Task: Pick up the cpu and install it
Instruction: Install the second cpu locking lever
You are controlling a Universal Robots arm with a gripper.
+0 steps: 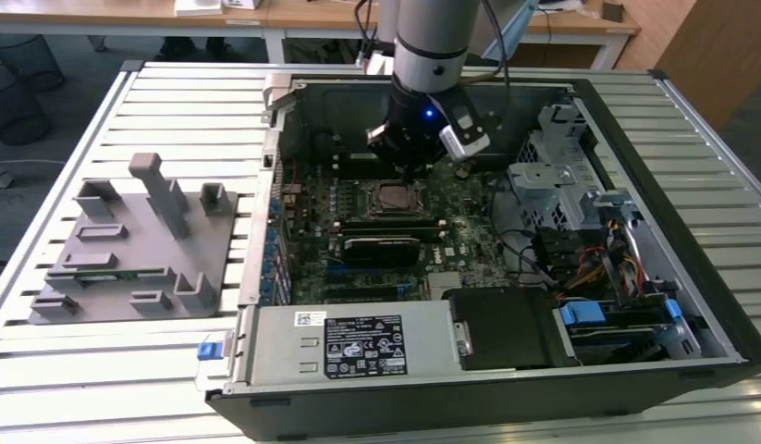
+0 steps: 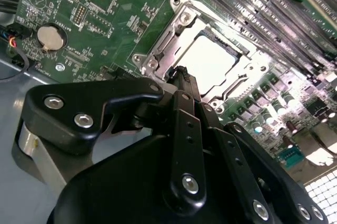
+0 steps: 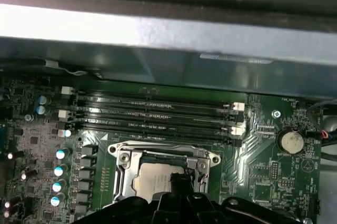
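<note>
The cpu point(image 1: 390, 196) is a small silver-grey square lying flat inside the metal socket frame point(image 1: 390, 185) on the green motherboard of the open computer case. In both wrist views its pale top plate point(image 2: 209, 63) point(image 3: 151, 181) sits level within the frame point(image 2: 174, 39) point(image 3: 124, 161). My gripper point(image 1: 412, 168) hangs just above the socket's edge. Its black fingers meet at one tip point(image 2: 182, 74) point(image 3: 179, 179) over the rim of the cpu, with nothing held between them.
Long memory slots point(image 3: 158, 113) run beside the socket, and a coin battery point(image 2: 50, 37) sits further along the board. The case holds a drive cage point(image 1: 565, 176), cables point(image 1: 590, 273) and a power supply point(image 1: 355, 342). A grey parts fixture point(image 1: 133, 240) stands at the exterior view's left.
</note>
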